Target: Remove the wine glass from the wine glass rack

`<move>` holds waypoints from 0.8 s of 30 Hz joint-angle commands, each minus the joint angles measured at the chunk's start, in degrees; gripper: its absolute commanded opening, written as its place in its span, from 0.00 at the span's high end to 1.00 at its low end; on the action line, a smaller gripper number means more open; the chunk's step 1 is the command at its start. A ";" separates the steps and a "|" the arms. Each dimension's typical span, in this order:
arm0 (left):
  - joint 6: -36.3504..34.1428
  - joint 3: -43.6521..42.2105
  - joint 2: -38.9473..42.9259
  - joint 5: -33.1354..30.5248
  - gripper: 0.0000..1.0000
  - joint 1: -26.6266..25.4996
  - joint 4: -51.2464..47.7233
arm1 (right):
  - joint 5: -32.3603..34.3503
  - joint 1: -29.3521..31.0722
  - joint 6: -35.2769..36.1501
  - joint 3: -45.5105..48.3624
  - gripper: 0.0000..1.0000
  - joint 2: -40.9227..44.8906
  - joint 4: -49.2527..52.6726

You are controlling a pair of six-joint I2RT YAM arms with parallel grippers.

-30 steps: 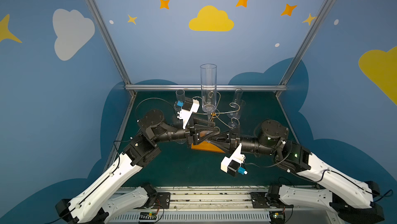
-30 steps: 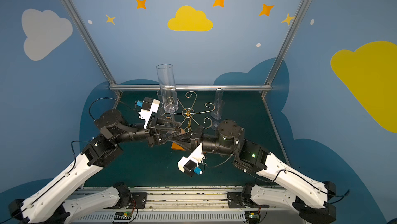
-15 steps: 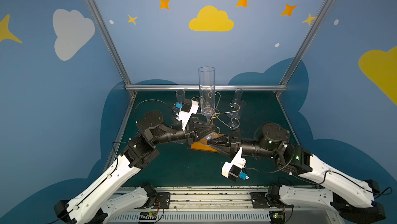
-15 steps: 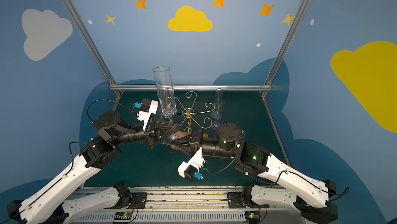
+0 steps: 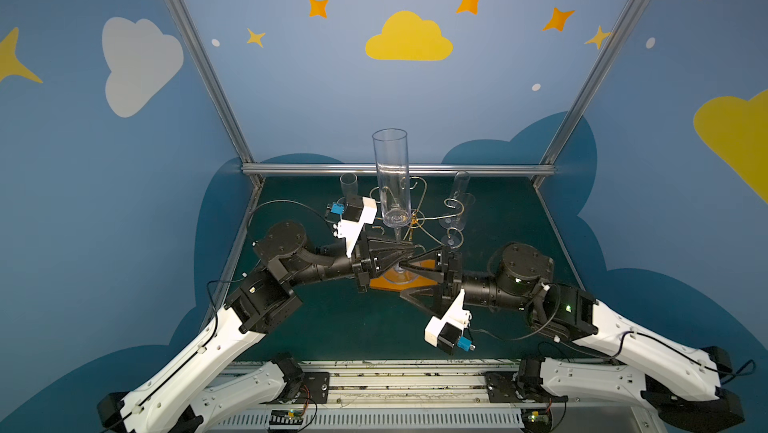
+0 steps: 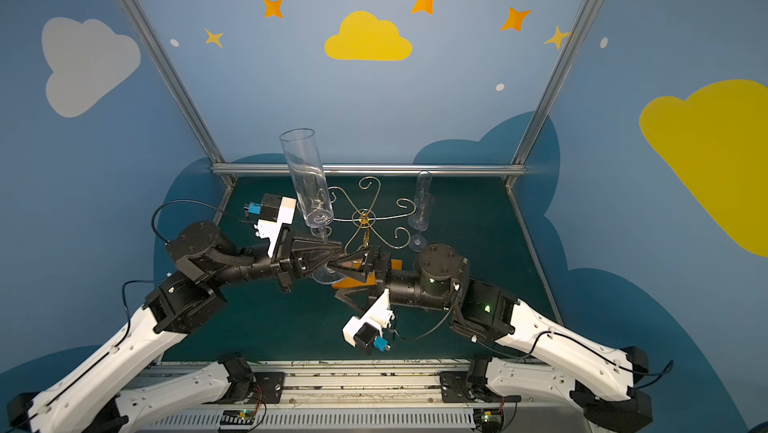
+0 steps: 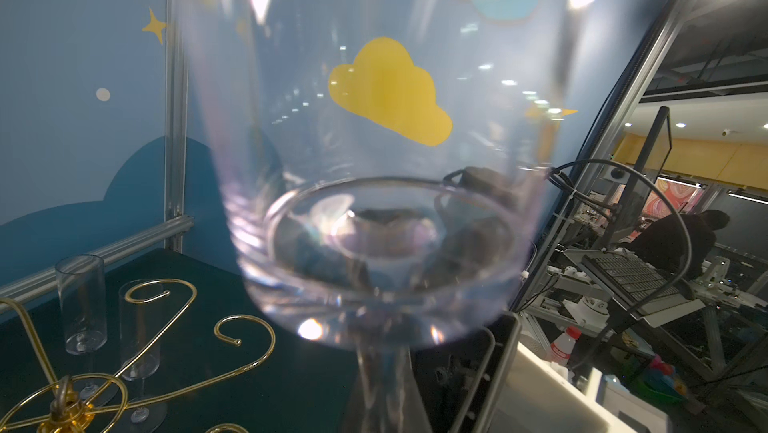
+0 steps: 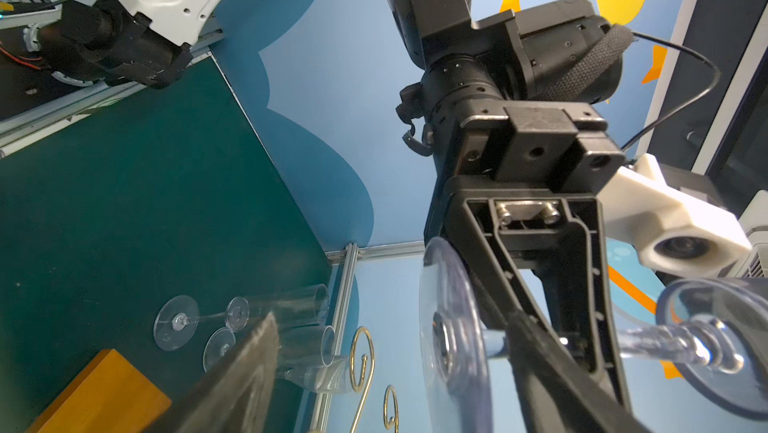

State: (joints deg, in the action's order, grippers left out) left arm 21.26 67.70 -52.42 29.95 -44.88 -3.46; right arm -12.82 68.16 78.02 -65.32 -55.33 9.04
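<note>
Green mat (image 5: 332, 327), left fingers (image 5: 388, 253) pinching wine glass (image 5: 390, 177) stem, right fingers (image 5: 428, 264) spread (pinch hidden from left wrist)

Blue walls (image 5: 311, 98) with yellow clouds (image 5: 408, 38), dark green floor (image 5: 332, 327).

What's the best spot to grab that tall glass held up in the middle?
By the thin stem, coming in level from the side, as the left gripper does. The glass stands upright; its bowl is wide and slick, while bowl and foot keep jaws from sliding off.
</note>
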 commanded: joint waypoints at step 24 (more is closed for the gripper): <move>-25.53 2.10 3.02 -16.03 0.97 -5.95 -14.26 | 9.06 -1.96 -57.97 -20.91 0.10 -0.45 -2.10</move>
State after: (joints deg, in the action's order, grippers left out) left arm 0.30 69.93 -50.59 17.98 -49.28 -18.06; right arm -4.10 66.81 29.61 -83.61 -54.83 2.17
